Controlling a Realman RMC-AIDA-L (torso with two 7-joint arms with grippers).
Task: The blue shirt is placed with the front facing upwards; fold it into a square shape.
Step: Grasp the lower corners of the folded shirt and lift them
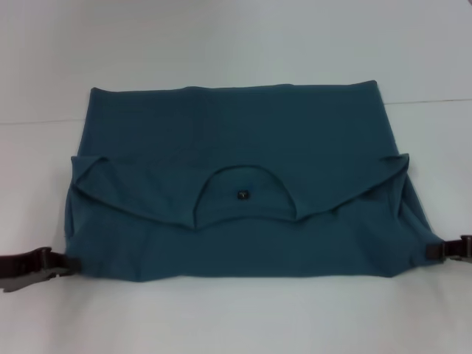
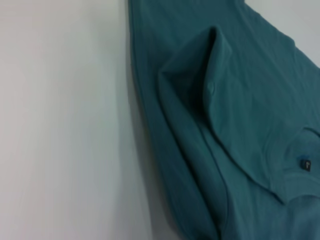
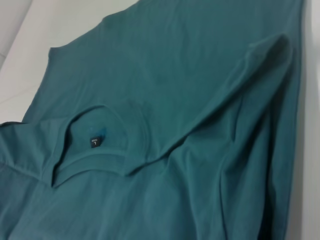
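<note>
The blue shirt point(image 1: 243, 184) lies on the white table point(image 1: 236, 317), folded into a wide band with its plain teal side up. The collar with its small dark neck label point(image 1: 242, 194) is turned down over the middle, and both sleeve flaps point outward at the sides. My left gripper point(image 1: 63, 263) sits low at the shirt's near left corner and touches its edge. My right gripper point(image 1: 446, 249) meets the near right corner, where the cloth is drawn out to a point. The wrist views show the shirt point(image 2: 235, 130) point(image 3: 175, 125) and its label point(image 2: 305, 164) point(image 3: 94, 141).
The white table surrounds the shirt on all sides. A faint seam point(image 1: 428, 101) crosses the table beneath the shirt.
</note>
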